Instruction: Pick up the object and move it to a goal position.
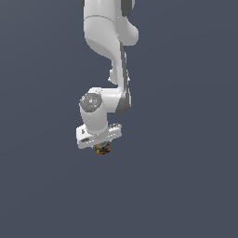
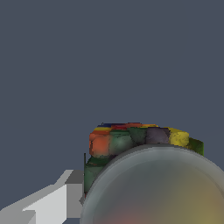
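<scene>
The object (image 1: 102, 149) sits right under the pincer (image 1: 101, 145) — tucked close. I cannot tell if the pincer is holding it (the fingers are mostly hidden). It looks tiny, light and hard, so squeeze its bumpy sides. No words show anywhere.

Even, flat sim light w/ no cast shadows or glare; exterior view coarse, pixelated; wrist view's pale dome (image 2: 157, 188) blurry, out of focus.
</scene>
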You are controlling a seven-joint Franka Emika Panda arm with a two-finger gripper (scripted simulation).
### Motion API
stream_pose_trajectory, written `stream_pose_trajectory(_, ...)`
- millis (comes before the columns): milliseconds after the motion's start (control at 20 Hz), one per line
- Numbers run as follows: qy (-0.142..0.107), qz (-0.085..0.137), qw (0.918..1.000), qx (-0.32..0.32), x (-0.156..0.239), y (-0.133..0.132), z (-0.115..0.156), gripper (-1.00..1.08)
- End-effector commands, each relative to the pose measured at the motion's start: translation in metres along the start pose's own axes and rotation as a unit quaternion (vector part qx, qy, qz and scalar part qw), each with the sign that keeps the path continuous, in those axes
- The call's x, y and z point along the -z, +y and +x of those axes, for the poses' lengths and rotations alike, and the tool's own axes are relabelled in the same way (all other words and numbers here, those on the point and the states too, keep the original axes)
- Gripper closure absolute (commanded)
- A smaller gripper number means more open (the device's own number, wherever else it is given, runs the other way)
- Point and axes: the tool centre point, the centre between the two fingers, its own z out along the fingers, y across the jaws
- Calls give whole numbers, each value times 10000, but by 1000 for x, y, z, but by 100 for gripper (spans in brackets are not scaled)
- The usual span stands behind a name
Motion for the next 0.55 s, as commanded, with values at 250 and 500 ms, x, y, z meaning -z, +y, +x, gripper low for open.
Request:
stream_pose_trajectory(250,19,-8,10000,8,4,48,-26,108)
stream_pose_trajectory(500,19,-8,10000,8,4,58,-30,108)
